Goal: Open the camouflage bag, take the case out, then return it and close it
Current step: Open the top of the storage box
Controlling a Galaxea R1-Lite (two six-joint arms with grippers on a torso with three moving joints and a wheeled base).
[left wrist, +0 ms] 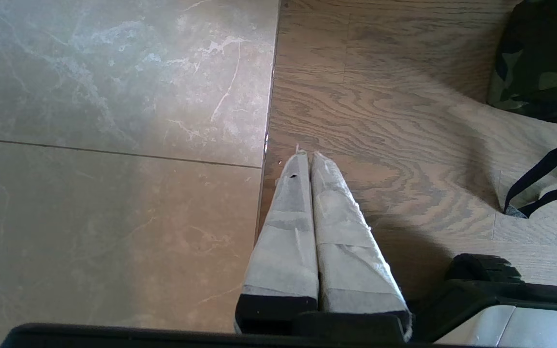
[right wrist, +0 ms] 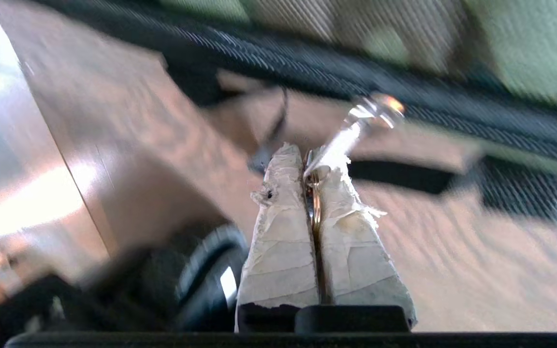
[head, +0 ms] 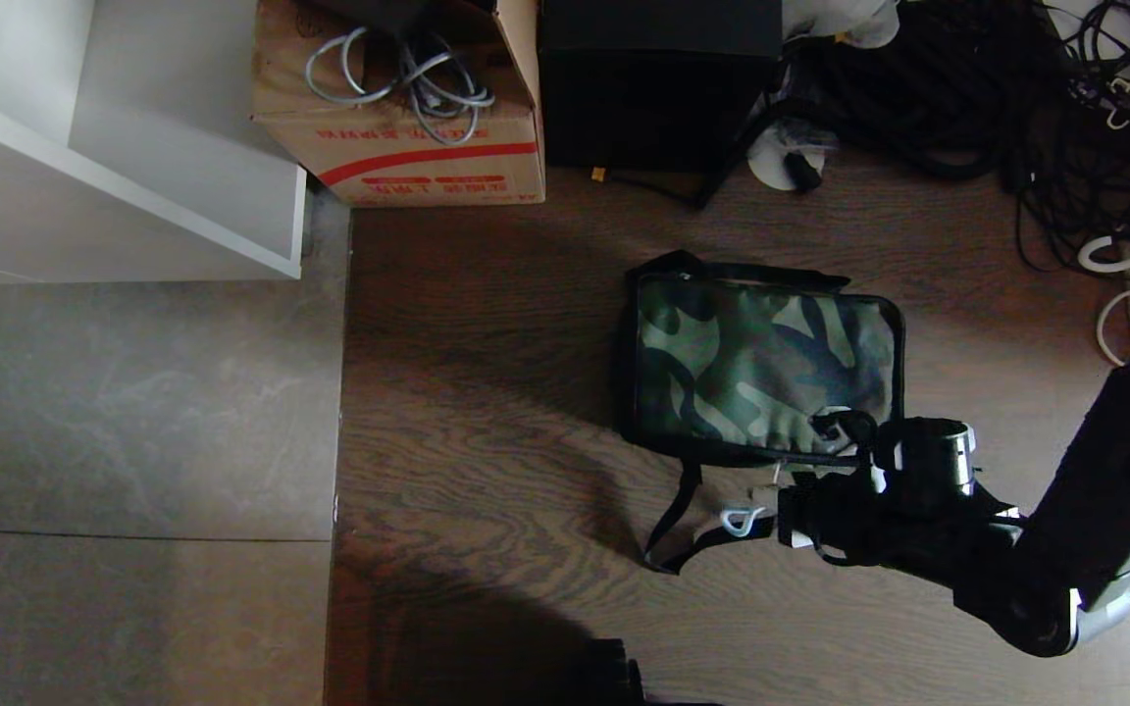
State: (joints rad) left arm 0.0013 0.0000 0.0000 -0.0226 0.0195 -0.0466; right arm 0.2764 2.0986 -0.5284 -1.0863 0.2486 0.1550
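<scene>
Work looks barely begun: camouflage bag [head: 761, 368] lies zipped on the wooden floor [head: 487, 392], case unseen, right tool [head: 744, 520] clamped on its zipper ring [right wrist: 313, 203], left tool [left wrist: 306, 157] together, idle.

Wood floor [head: 487, 392] beside grey tiles [head: 133, 412]

The camouflage bag [head: 761, 368] is green, brown and black with black trim, on brown wood-grain floor [head: 487, 471].
</scene>
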